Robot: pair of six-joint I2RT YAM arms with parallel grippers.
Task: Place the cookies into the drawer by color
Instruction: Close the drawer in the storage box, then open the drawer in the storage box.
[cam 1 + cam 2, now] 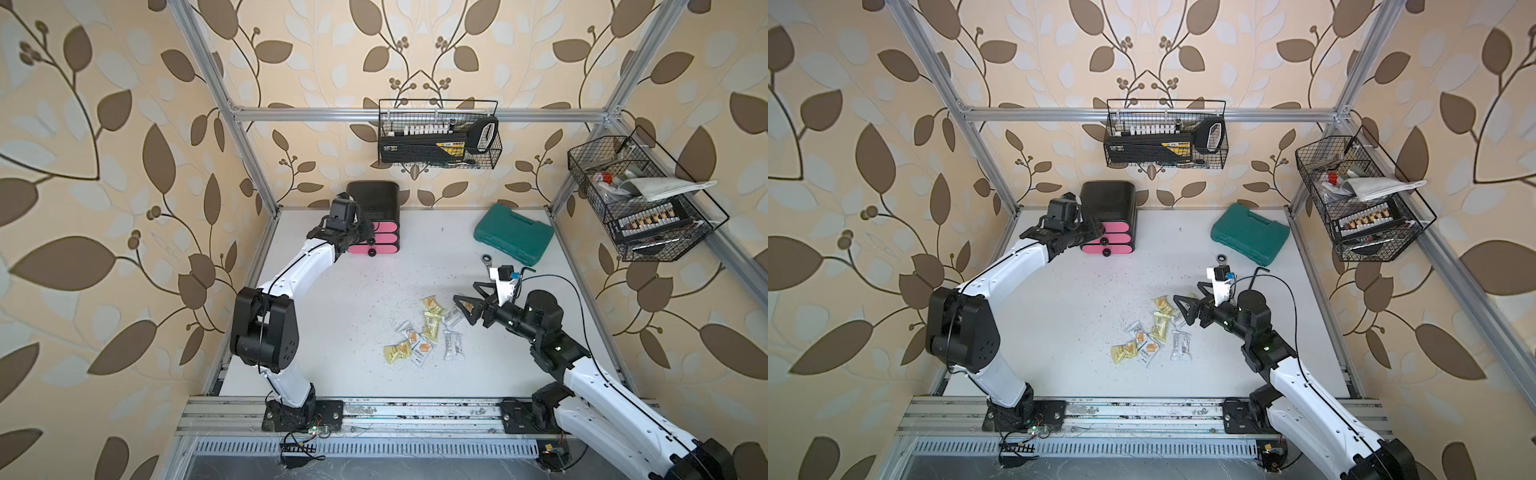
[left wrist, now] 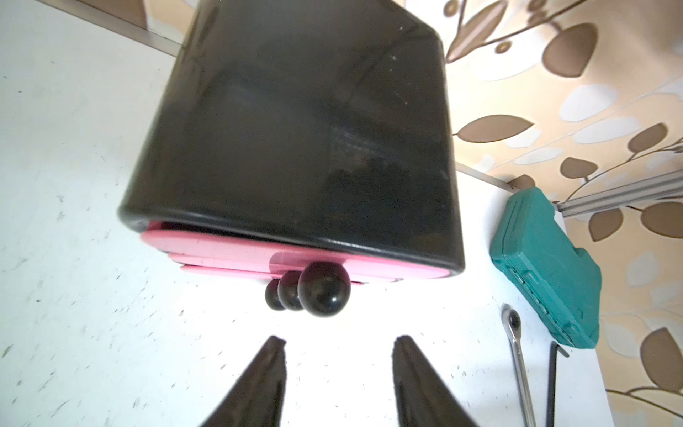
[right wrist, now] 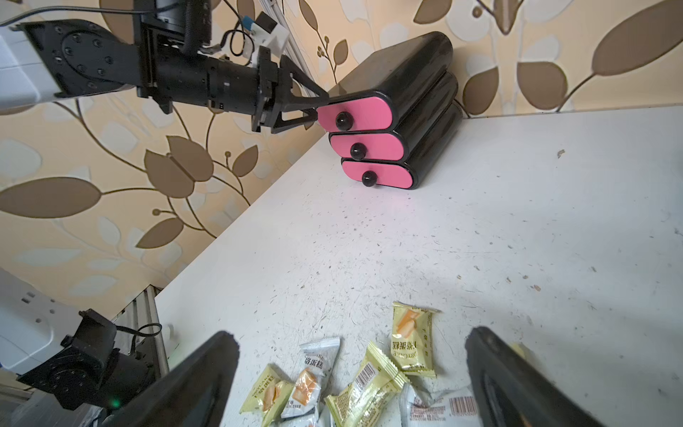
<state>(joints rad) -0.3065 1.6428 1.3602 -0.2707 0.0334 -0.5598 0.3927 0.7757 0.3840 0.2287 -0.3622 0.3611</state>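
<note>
Where the cookies lie: we see the small crinkly wrapped cookie packets point(image 1: 424, 334), pale yellow and white-silver, in a loose heap on the white speckled surface point(image 1: 332, 332). Some overlap, and we see none inside a drawer.
Drawer: the small black rounded cabinet with three pink-fronted drawers point(image 1: 378, 199) stands at the back of the surface, well apart from the heap. All three fronts look closed.
Left claw: the left claw point(image 2: 340, 344) is partly open and holds nothing. It points at the round black knob of the top drawer point(image 2: 323, 294), which is just ahead of the fingertips, not between them.
Right claw: the right claw point(image 3: 351, 334) is spread wide and empty, and it hangs over one edge of the heap.
Step, as we judge: the top drawer must be opened first, and the picking comes after.
How the packets will handle: we expect them to be very light, soft and slippery, with a brittle biscuit inside that a hard squeeze may crush.
Where to take hold: across the narrow middle of a packet that lies apart, for example the yellow packet point(image 3: 410, 340), not by the crimped end.
How the drawer will handle: the cabinet looks light, so a pull may drag all of it. We would close on the knob and pull slowly and straight.
</note>
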